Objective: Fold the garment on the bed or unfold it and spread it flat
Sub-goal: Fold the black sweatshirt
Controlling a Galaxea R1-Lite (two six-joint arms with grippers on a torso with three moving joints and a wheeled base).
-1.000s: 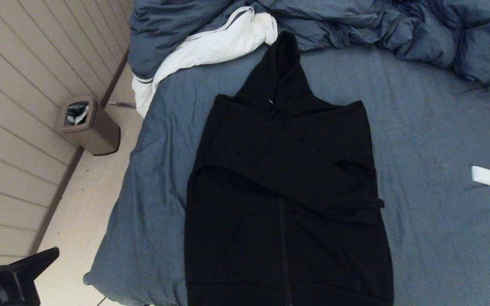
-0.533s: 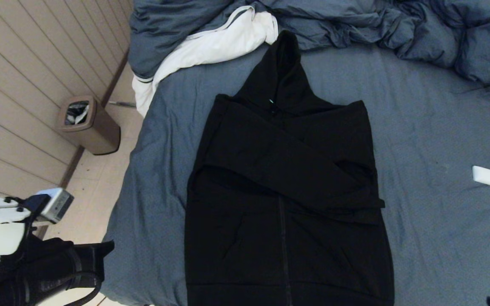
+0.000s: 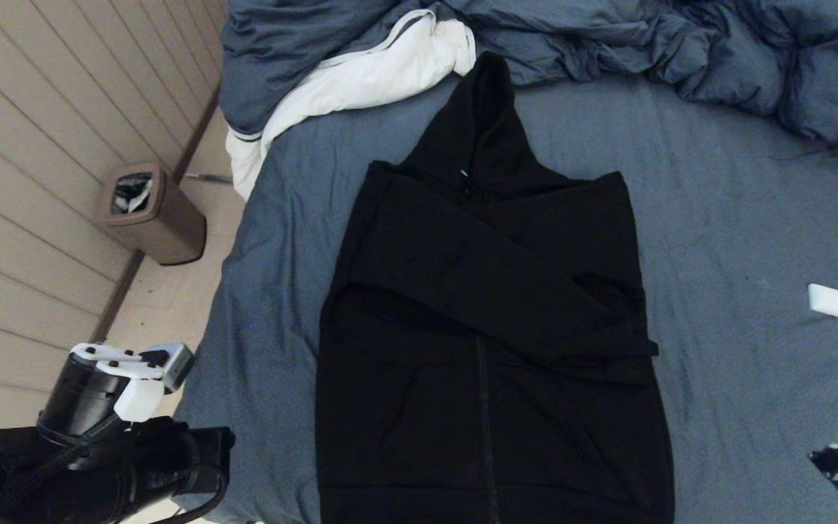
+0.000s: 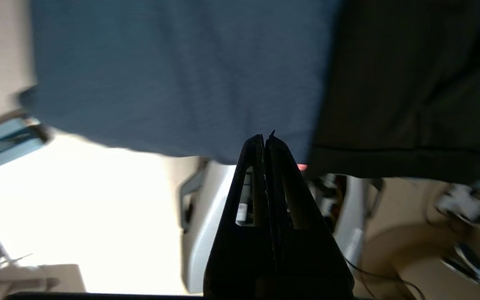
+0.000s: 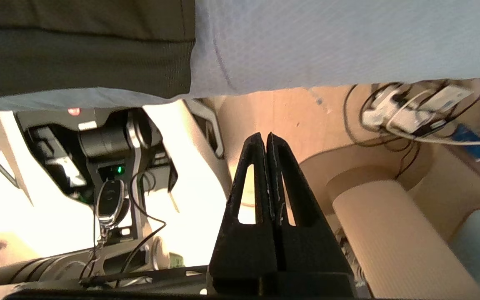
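A large black hooded sweatshirt [image 3: 492, 327] of soft, matte knit lies front-up in the middle of the wide bed [image 3: 739, 218], whose blue-grey sheet is finely textured and faintly creased. Its sleeves are folded across the chest, the pointed hood aims at a rumpled, puffy blue-grey duvet beside a white cloth, and the ribbed hem sits at the near edge. The left gripper [image 4: 266, 139] hangs off the near left corner of the mattress, its slim black tapered fingers pressed together on nothing. The right gripper [image 5: 265, 138] hangs below the near edge, fingers likewise pressed together. A brown rectangular bin [image 3: 150, 215] stands on the pale floor.
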